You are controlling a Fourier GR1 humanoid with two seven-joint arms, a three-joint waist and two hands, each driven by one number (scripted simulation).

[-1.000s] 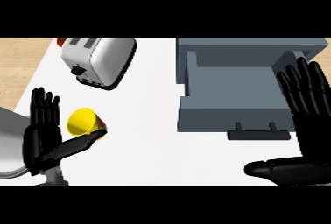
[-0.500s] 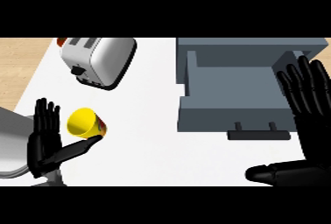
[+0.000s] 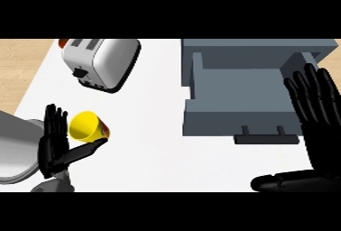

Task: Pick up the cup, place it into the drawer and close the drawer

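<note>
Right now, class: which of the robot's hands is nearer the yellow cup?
Left. The left hand is open right beside the yellow cup; the right hand is across the counter by the open drawer.

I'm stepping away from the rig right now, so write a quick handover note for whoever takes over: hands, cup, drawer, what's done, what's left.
Left hand: open, fingers straight, thumb out under the cup; not closed round it.
Right hand: open, fingers up, resting at the view's right edge beside the drawer.
Cup: yellow, upright on the counter at the left, beside the left hand's fingers, below the toaster.
Drawer: open, nothing seen in it, handle facing the robot.
Done: drawer stands open, left hand is at the cup.
Left: grasp and lift the cup, put it in the drawer, push the drawer shut.
</note>
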